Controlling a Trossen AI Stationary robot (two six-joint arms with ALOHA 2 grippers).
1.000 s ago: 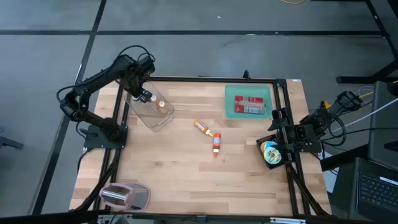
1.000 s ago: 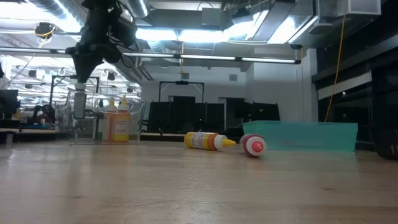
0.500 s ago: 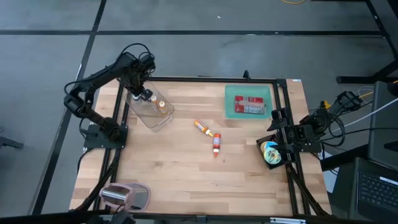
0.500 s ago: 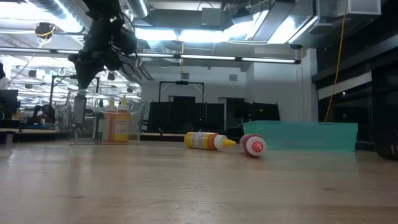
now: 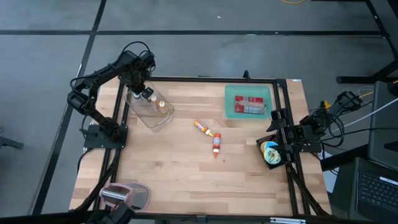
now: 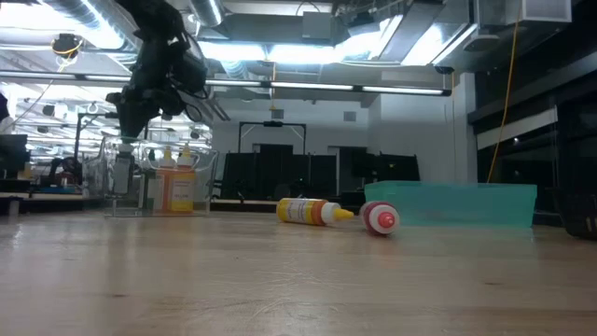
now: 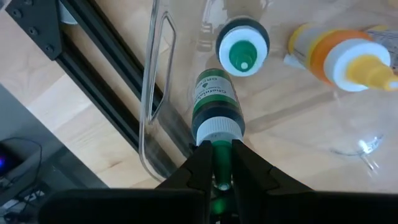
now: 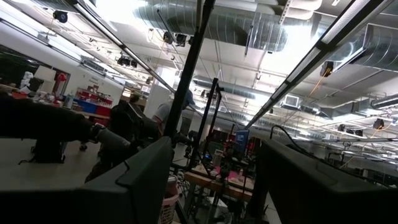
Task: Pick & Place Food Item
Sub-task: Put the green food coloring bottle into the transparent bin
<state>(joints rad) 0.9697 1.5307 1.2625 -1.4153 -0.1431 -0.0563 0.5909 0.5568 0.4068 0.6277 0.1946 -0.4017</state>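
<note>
Left wrist view shows the left gripper (image 7: 219,163) pinching the green-capped little bottle (image 7: 216,107) by its tip inside the clear plastic tub (image 7: 155,99), so it could slip and knock the green-capped neighbour bottle (image 7: 242,46) just past it.

From above you see the left gripper (image 5: 138,89) over the clear container (image 5: 149,107) at the table's far left, two bottles (image 5: 209,136) lying mid-table, and the right gripper (image 5: 272,151) parked at the right edge.

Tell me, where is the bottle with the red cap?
In the high view the red-capped bottle lies on its side near the middle of the table, just beside the yellow-capped bottle, below and left of the teal tray.
</note>
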